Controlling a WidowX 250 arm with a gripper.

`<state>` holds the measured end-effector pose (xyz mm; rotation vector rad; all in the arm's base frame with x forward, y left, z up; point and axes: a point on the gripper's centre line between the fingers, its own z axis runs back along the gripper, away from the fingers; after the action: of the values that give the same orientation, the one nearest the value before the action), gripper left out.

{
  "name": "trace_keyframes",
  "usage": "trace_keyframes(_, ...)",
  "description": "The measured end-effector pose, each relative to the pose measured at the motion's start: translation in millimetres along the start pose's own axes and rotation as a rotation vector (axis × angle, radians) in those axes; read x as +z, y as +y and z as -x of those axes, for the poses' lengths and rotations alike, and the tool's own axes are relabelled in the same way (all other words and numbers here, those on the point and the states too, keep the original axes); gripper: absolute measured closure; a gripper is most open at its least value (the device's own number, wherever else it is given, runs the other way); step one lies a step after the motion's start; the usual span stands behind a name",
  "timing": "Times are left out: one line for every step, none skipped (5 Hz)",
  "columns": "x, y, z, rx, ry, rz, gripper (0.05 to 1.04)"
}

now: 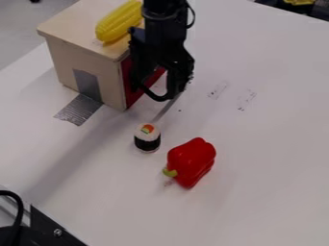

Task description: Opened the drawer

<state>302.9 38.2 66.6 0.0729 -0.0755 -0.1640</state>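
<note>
The black gripper (156, 91) hangs from the top edge, right in front of the red drawer front (128, 91) of a small wooden box (77, 48). It covers much of that red face, but the handle's black curved bar shows below the gripper, and whether gripper and drawer touch is unclear. What shows of the red front looks about level with the box's edge; I cannot tell whether the drawer stands a little out.
A yellow corn cob (116, 24) lies on top of the box. Silver tape (80, 108) runs from its side to the white table (270, 158). In front are a sushi roll (147, 140) and a red pepper (191, 161). Black equipment (45, 230) occupies the lower left corner.
</note>
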Motion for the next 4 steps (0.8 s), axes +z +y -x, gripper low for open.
trace_keyframes(-9, -11, -26, -0.006, -0.035, 0.021, 0.083)
trace_keyframes(-26, -16, -43, -0.011, -0.052, -0.03, 0.083)
trace_keyframes(-52, -10, -44, -0.02, -0.012, -0.105, 0.083)
trace_keyframes(-63, 0, -41, -0.027, 0.013, -0.174, 0.129)
